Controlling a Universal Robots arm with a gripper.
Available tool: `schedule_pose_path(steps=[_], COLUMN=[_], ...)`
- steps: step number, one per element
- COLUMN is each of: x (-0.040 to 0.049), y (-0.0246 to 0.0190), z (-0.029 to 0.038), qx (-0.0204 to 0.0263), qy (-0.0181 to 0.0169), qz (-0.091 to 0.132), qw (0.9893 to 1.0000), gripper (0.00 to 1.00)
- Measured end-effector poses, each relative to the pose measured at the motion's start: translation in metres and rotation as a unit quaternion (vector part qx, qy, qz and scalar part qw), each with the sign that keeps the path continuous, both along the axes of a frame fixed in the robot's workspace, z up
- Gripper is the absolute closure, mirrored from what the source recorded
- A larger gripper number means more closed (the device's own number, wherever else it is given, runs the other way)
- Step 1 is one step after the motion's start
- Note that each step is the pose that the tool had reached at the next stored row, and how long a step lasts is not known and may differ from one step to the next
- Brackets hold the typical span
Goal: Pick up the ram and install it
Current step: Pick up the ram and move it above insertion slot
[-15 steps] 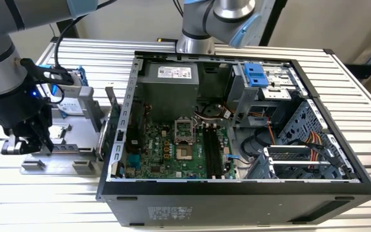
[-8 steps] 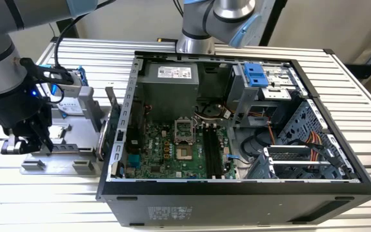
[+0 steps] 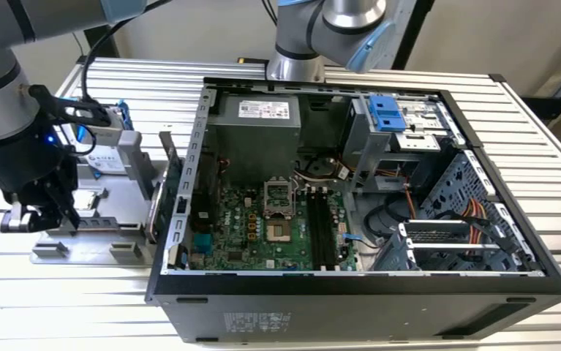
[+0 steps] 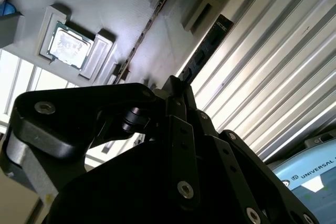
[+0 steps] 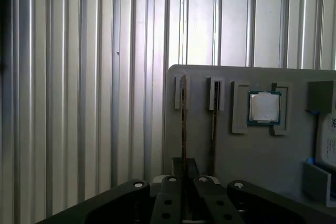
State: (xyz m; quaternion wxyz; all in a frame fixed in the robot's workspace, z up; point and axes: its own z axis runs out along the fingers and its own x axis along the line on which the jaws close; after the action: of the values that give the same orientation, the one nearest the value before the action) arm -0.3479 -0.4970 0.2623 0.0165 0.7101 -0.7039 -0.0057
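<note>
The ram [image 5: 184, 119] is held on edge in my gripper, above its empty slot in the grey parts tray [image 5: 262, 156], next to the tray's edge; in the second wrist view the ram [image 4: 206, 50] is a dark strip beside the ribbed table. My gripper [image 5: 185, 167] sits over one end of it, its black fingers [image 5: 177, 167] drawn close together on either side of the thin board. In the exterior view, my gripper [image 3: 38, 218] hangs low over the tray [image 3: 85, 252] at that view's left. The second wrist view has the gripper [image 4: 176, 90] in line with the strip.
A square silver CPU [image 5: 264, 107] lies in a tray pocket, and a second thin edge [image 5: 212, 129] stands in the neighbouring slot. A blue-framed hard drive [image 3: 104, 150] stands in a holder on the tray. The open computer case [image 3: 358, 292] with motherboard memory slots [image 3: 321, 227] lies to the exterior view's right.
</note>
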Motion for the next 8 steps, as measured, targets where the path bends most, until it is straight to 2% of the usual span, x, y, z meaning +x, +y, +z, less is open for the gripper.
schedule_pose_path(steps=[8], x=[0.0], y=[0.0], z=[0.0051], qx=[0.0], qy=[0.0], qz=[0.0], qw=[1.0], gripper=[1.0])
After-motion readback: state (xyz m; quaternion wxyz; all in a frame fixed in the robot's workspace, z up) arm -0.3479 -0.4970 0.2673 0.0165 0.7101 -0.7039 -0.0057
